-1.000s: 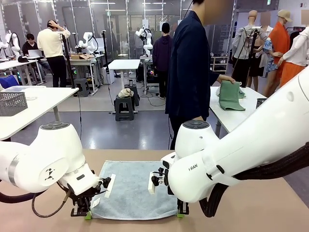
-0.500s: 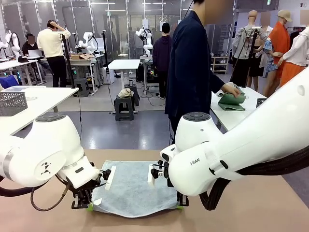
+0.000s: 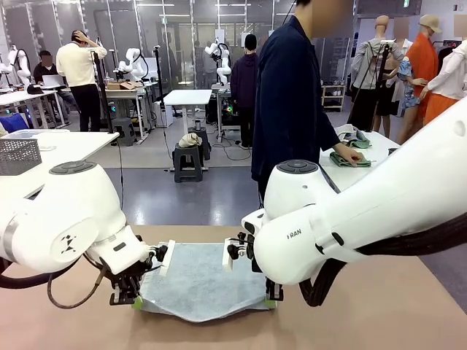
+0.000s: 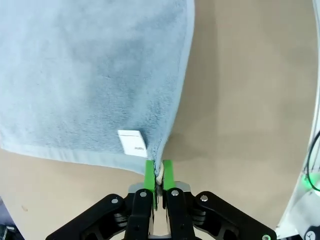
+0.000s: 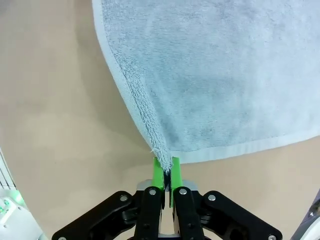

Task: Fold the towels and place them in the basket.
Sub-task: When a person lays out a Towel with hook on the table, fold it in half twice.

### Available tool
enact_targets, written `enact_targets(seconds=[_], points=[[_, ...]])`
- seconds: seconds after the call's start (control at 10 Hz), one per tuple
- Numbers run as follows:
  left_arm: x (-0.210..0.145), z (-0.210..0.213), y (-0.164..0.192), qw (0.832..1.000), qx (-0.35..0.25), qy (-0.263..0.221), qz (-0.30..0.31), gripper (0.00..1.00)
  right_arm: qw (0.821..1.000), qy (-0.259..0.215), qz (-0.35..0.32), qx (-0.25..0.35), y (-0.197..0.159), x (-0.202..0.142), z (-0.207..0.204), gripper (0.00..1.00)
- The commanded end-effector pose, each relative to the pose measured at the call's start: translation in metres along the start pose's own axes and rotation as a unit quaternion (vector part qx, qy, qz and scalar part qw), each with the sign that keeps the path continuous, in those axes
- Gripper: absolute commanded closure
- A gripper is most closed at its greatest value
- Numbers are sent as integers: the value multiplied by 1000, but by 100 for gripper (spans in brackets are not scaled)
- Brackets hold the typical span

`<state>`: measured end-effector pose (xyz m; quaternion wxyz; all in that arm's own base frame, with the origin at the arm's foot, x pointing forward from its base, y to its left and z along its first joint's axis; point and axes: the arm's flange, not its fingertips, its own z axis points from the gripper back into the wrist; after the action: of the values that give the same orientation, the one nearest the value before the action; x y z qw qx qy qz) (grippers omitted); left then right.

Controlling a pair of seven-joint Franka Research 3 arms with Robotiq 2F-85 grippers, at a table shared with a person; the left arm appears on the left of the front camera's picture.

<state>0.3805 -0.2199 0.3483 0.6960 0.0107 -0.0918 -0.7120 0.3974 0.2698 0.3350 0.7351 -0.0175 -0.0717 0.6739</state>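
The light blue-grey towel (image 3: 201,281) lies on the tan table (image 3: 379,306) between the two arms. Its far part is flat, and its near edge is raised off the surface and sags in the middle. The left gripper (image 3: 131,300) pinches the near corner on the robot's left, and the right gripper (image 3: 272,300) pinches the near corner on its right. From the front the fingers are small and partly hidden by the arms, but the wrist views make both grips plain. In the left wrist view the green pads (image 4: 149,172) are pressed together with the towel's corner between them. A small white tag (image 4: 132,142) sits on the cloth just beside that corner (its print is too small to read). In the right wrist view that gripper's pads (image 5: 158,170) are likewise clamped tight on a corner, with the hem running off to either side. The front view adds the far side of the room: a person in a dark jacket rests one hand (image 3: 356,154) on the green towel (image 3: 341,160). That towel lies on a white table (image 3: 350,179), well apart from the blue-grey one.
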Motion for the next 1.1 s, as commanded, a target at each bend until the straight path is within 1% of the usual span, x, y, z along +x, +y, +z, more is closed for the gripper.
enact_targets(seconds=[0.0,0.2,0.4,0.6,0.9,1.0], points=[[4,6,28,1000,-2,6,-2,100,1000,10,-4,1,-31,5,-2,100],[6,10,58,1000,-2,-2,-6,100,1000,6,1,-5,-62,11,-1,100],[5,12,103,1000,2,9,7,100,1000,4,9,-3,-99,17,-1,100],[0,12,137,999,6,20,26,100,1000,10,6,-6,-129,20,-3,100],[-5,14,174,999,11,20,29,100,1000,-15,22,5,-175,16,-3,100],[-6,10,185,999,11,27,33,100,1000,-13,25,1,-186,18,-3,100]])
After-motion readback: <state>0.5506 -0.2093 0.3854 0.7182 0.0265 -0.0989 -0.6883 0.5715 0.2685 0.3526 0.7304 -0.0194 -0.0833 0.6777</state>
